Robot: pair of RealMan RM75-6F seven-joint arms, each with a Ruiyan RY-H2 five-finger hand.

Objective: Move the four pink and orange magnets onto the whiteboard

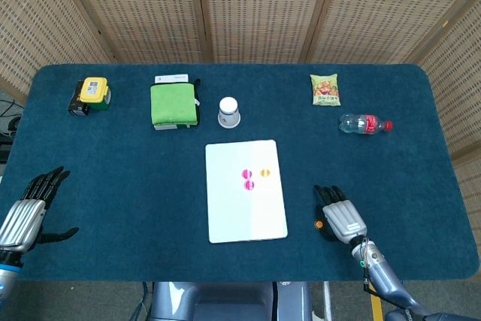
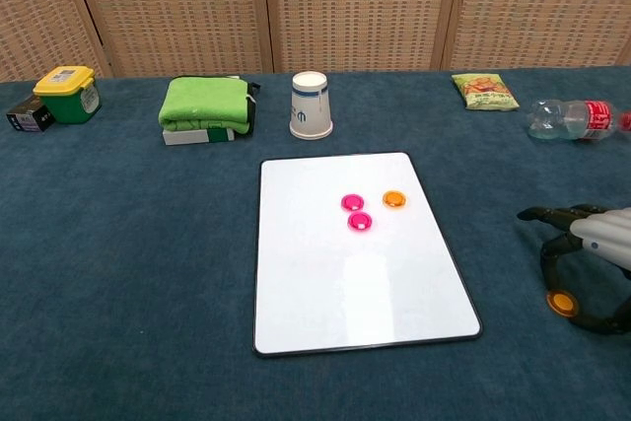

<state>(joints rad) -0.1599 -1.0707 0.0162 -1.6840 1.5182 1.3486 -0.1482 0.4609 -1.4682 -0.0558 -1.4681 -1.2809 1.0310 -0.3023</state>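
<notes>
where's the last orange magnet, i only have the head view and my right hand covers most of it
Observer: In the chest view the orange magnet sits between the right hand's fingers and thumb, off to the right of the whiteboard.
Operator: is it pinched yet
Observer: Can't tell. A fingertip looks to be at the magnet's left edge, and the thumb curls just past its right side, low to the table.

White whiteboard point(image 2: 350, 263), pink magnets point(image 2: 352, 202), orange magnet point(image 2: 394, 198), dark-blue table point(image 2: 128, 244).
</notes>
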